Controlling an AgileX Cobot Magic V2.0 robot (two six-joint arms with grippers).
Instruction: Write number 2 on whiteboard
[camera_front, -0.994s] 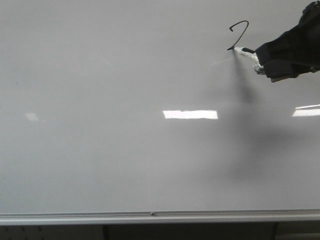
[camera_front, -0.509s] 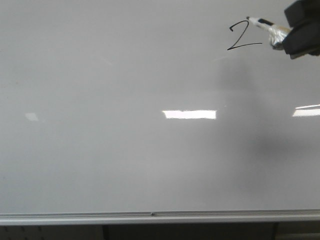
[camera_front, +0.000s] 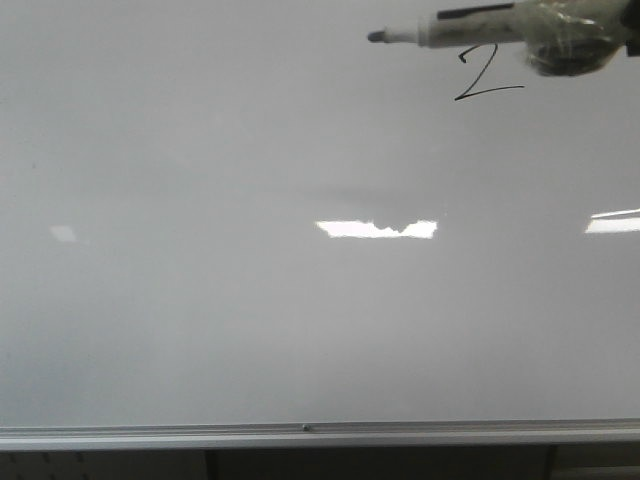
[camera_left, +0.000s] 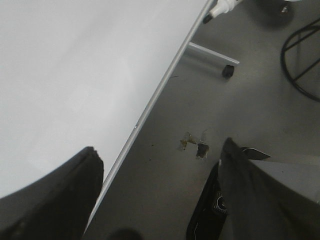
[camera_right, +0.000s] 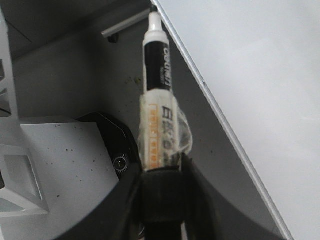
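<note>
Thin black number 2 (camera_front: 487, 76) drawn upper right on whiteboard (camera_front: 250, 300).

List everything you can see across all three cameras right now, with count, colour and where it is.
Large glossy white-grey whiteboard: one, fills the front view, silver rail along its bottom edge.
Thin black handwritten number 2: one, upper right of the board.
Black-and-white marker pen wrapped in clear tape: one, upper right, tip pointing left, partly covering the digit.
Bright white light reflections: three, mid-board.
Grey floor: beside the board in the wrist views.
Left gripper: black, open, holding nothing.
Right gripper: black, shut on the marker.
</note>
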